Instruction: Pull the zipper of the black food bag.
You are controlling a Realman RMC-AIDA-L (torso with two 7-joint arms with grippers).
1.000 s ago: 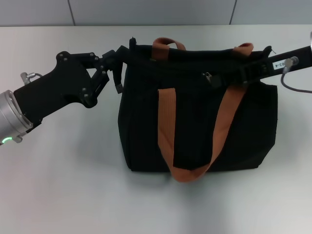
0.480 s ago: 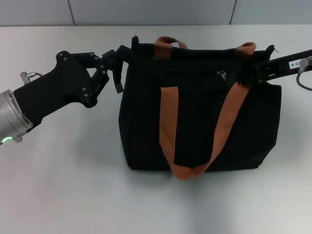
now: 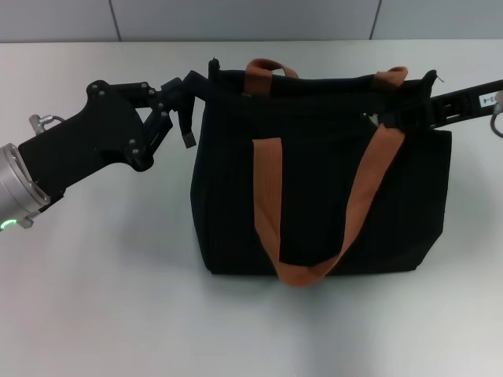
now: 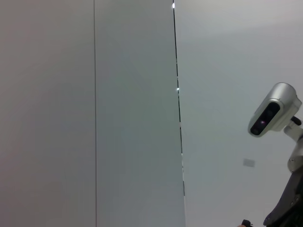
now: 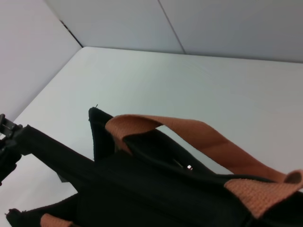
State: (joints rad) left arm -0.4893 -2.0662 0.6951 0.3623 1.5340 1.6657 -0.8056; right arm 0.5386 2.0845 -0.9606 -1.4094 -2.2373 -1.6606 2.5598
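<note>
Reading from left to right in the head view, the left gripper (image 3: 191,96) is seen pinched on the far left corner of the black food bag (image 3: 322,169), which lies on the white table (image 3: 102,298) with its orange straps (image 3: 267,200) draped over the front. The corner is judged to be held as an anchor. Near the far right end of the top edge, the zipper (image 3: 368,118) can just be made out, close beside the right gripper (image 3: 409,114), which lies along that edge; whether its fingers are closed on the tab cannot be told.

Several failures are judged possible. If the small tab is only lightly caught, it could be lost as the pull goes on. If the left hold slips off the fabric, the whole bag would be dragged rightward instead of the slider travelling. The slider could also be snagged where the right strap crosses the zip line.
</note>
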